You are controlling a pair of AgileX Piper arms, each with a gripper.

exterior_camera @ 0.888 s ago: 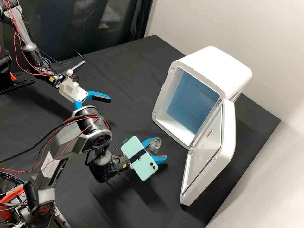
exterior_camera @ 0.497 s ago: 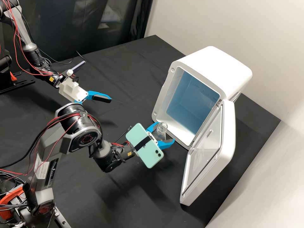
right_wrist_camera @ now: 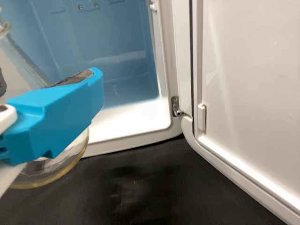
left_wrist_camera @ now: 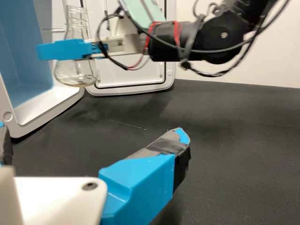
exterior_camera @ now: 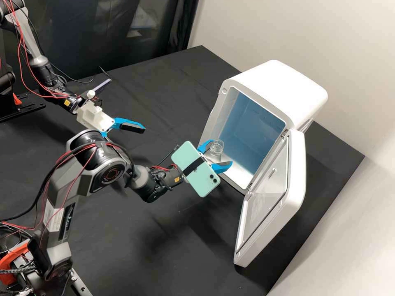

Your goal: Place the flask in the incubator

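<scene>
A clear glass conical flask [exterior_camera: 215,148] hangs upright at the lower lip of the open white incubator [exterior_camera: 279,86], whose inside is pale blue. My right gripper [exterior_camera: 214,157] is shut on the flask's neck, one blue finger on each side. The left wrist view has the flask [left_wrist_camera: 75,70] held just above the incubator's rim [left_wrist_camera: 28,112]. In the right wrist view the flask's base [right_wrist_camera: 47,176] sits under a blue finger [right_wrist_camera: 56,117], facing the chamber. My left gripper [exterior_camera: 123,130] stands open at the back left, holding nothing.
The incubator's door [exterior_camera: 284,193] swings out to the right, its lower corner near the bench's front edge. A mint-green phone [exterior_camera: 195,168] is strapped on the right wrist. Cables and arm bases crowd the left side. A white wall stands behind the incubator.
My right gripper has carried the flask up and right to the incubator's mouth. The left arm has not moved.
</scene>
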